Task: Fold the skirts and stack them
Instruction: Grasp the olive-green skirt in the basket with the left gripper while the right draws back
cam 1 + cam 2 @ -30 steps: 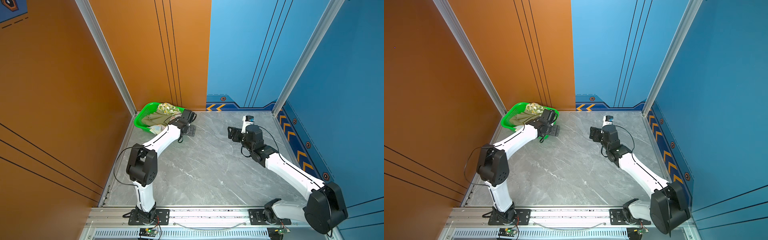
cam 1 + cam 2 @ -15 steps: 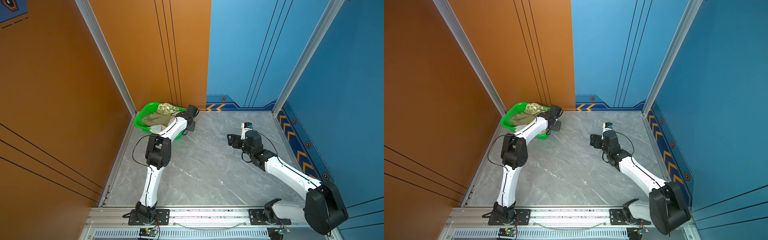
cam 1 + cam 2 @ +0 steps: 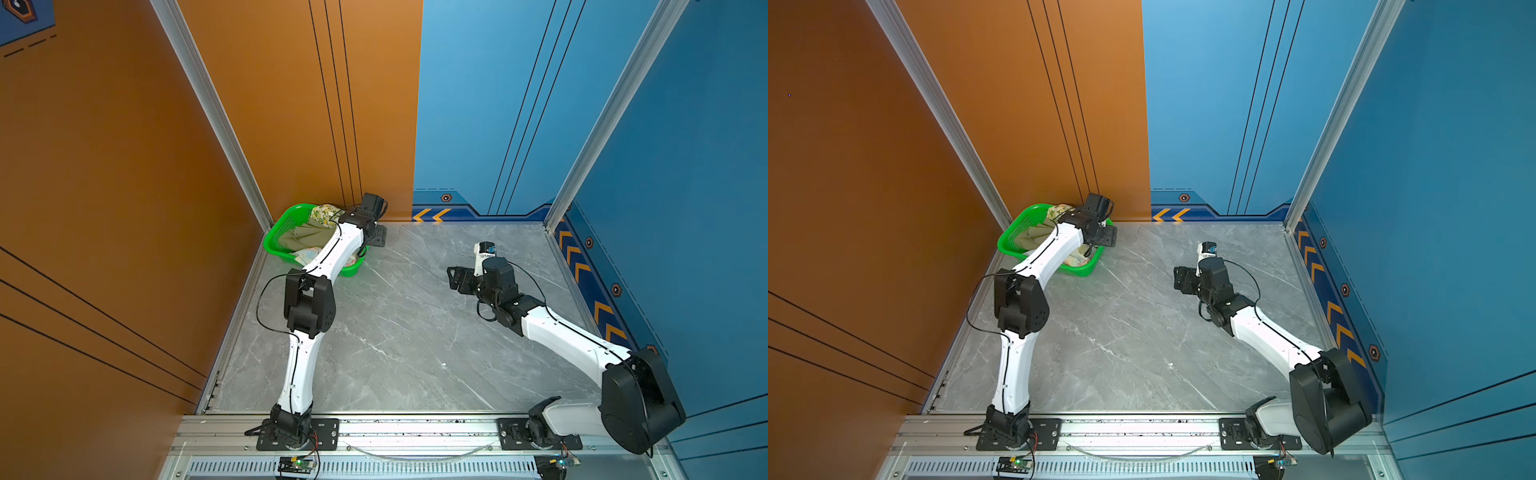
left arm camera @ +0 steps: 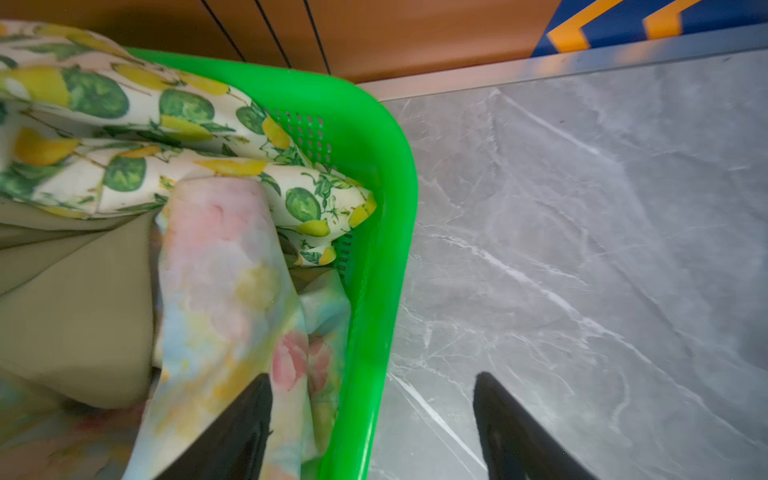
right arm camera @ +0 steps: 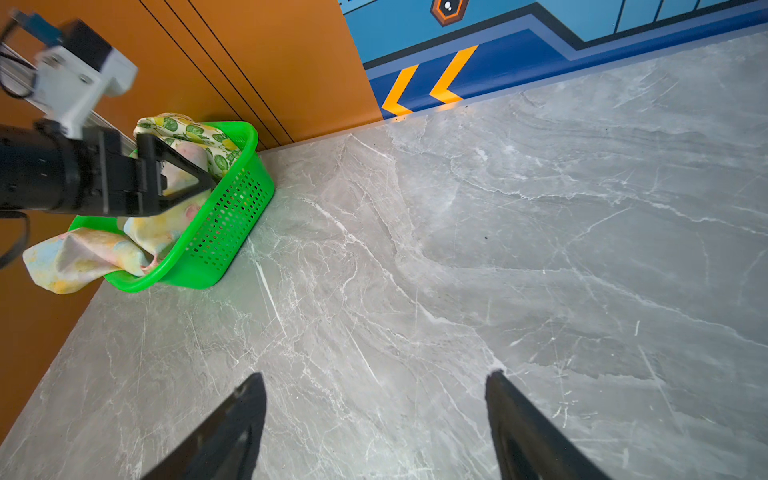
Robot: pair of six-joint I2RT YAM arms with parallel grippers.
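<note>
Straddling the basket [image 4: 392, 208] rim, clear only wrist-side, left jaws gape; right jaws open.

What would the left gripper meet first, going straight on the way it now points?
Probably the rim of the green basket: the open left gripper straddles it, though depth is unclear.

Robot lab cell: panelled walls [image 3: 291, 104], aluminium rail [image 3: 415, 428] (two bolted arms [image 3: 299, 365]), marble-look tabletop [image 3: 415, 353].
</note>
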